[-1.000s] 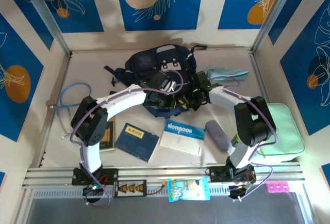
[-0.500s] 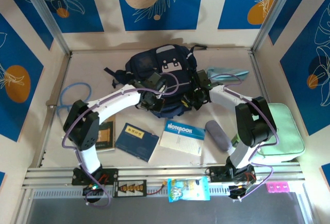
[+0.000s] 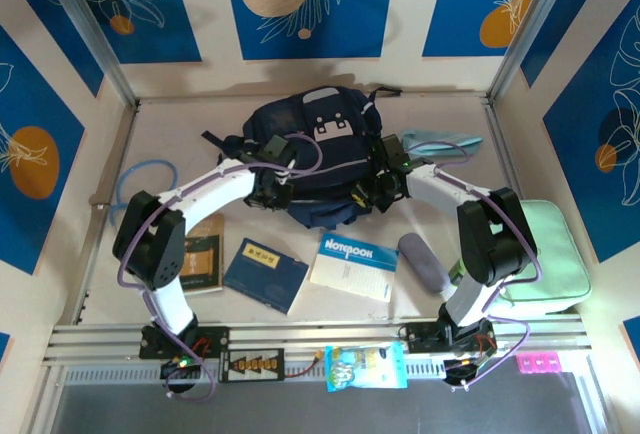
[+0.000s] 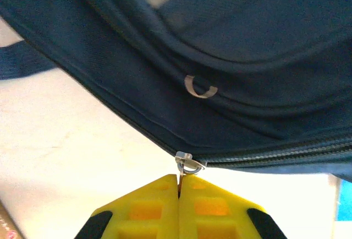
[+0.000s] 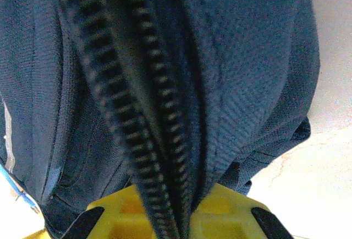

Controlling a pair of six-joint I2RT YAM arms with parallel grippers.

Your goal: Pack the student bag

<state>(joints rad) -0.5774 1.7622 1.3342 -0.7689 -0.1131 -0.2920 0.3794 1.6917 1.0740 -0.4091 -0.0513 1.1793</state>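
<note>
right claw point(image 5: 168, 208) tips: hidden under student bag point(image 5: 247, 85) fabric | zip pull point(image 4: 191, 166) tab: probably inside left claw point(image 4: 179, 195)

The left gripper point(image 4: 179, 183), pinching the zipper pull point(image 4: 190, 165), swept from the front middle of the student bag point(image 3: 310, 129) out towards its left side, its elbow swinging leftward too.
</note>
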